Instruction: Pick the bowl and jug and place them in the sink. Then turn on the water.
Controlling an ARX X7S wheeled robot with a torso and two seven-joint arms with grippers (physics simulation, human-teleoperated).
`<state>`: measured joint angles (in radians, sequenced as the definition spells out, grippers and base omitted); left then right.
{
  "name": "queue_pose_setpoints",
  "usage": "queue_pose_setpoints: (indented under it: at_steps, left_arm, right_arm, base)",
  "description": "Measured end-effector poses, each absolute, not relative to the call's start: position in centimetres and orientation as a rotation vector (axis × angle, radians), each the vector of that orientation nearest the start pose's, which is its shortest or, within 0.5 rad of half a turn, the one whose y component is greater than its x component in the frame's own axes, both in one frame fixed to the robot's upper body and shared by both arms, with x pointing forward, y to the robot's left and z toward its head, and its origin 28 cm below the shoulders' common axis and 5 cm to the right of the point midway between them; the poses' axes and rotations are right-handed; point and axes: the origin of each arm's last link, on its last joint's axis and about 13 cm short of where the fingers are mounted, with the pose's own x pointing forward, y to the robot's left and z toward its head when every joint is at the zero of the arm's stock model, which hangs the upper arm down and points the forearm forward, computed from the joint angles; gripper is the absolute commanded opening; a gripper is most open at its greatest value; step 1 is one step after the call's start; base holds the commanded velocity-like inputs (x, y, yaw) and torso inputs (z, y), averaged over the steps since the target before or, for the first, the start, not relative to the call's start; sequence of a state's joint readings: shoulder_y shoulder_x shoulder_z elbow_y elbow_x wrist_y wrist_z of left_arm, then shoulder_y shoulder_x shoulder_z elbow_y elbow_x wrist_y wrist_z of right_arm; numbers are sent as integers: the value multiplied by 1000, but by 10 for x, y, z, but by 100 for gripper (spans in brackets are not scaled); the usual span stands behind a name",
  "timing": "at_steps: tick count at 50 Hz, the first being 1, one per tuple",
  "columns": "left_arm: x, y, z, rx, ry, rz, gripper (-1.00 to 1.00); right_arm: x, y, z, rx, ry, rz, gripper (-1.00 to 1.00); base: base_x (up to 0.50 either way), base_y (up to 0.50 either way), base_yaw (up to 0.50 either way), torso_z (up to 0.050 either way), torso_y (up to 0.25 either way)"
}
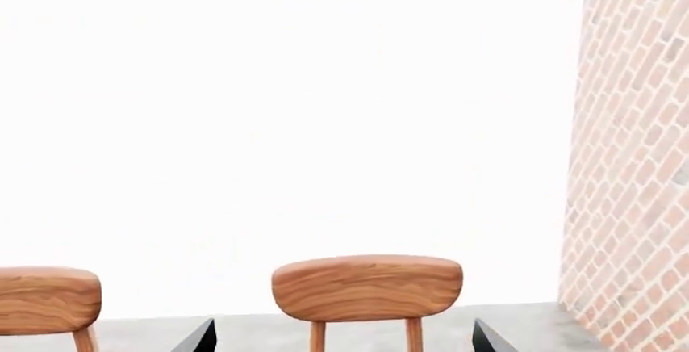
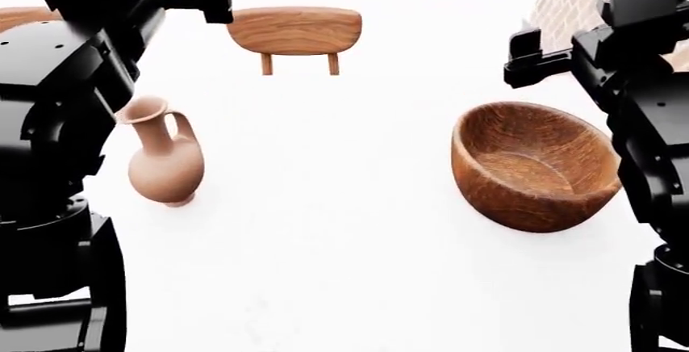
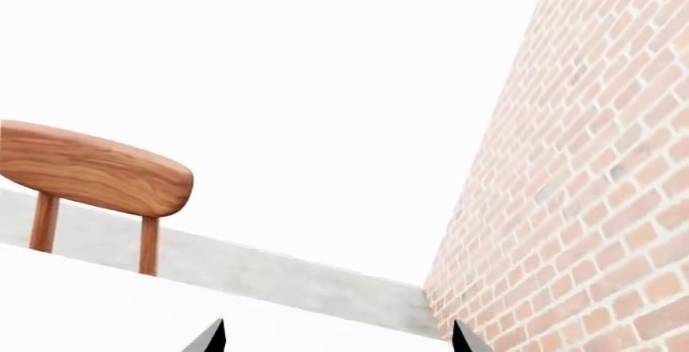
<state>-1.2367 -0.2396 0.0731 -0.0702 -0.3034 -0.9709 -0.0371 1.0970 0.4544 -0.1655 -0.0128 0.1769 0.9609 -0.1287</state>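
The pale pink jug stands upright on the white table top at the left, close beside my left arm. The reddish-brown wooden bowl rests tilted at the right, next to my right arm. Both arms are raised above the table. My left gripper is open, with its two black fingertips wide apart and nothing between them. In the right wrist view my right gripper is open too, also with nothing in it. Neither wrist view shows the jug or the bowl. The sink is out of view.
A wooden chair back stands past the table's far edge, and the left wrist view shows a second one beside the first. A brick wall runs along the right side. Grey floor lies beyond the table.
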Motion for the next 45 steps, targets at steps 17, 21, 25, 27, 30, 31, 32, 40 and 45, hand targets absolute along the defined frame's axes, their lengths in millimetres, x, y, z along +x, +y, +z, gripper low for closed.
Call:
queue_pose_setpoints:
  at_steps: [17,21,25,27,30,31,32,40,45]
  left_arm:
    - [298,289,300,121,-39,-47,100]
    - [284,299,292,139,12,-51,100]
    - [269,308,282,148,64,-53,100]
    - [262,312,278,149,89,-54,100]
    - [253,318,273,152,122,-55,100]
    - [250,319,271,152,133,-55,100]
    - [247,321,269,153,143,-56,100]
    - [228,329,259,158,206,-65,100]
    - [219,333,253,156,236,-75,100]
  right_arm:
    - [332,-203,281,-308,-28,-35,100]
    - [333,-203,278,-311,-20,-34,100]
    - [334,-202,276,-315,-14,-31,100]
    - [334,-202,276,-316,-11,-29,100]
    - [335,-202,274,-318,-9,-27,100]
    - [335,-202,274,-318,-8,-27,100]
    - [335,-202,274,-318,-7,-26,100]
    - [336,-201,271,-320,-2,-22,100]
    - [337,-200,270,-320,-1,-19,100]
  base:
    - [0,0,0,0,0]
    - [0,0,0,0,0]
    - [0,0,0,0,0]
    - [0,0,0,0,0]
    - [0,0,0,0,0]
    - [0,0,0,0,0]
    - [0,0,0,0,0]
    - [0,0,0,0,0]
    - [0,0,0,0,0]
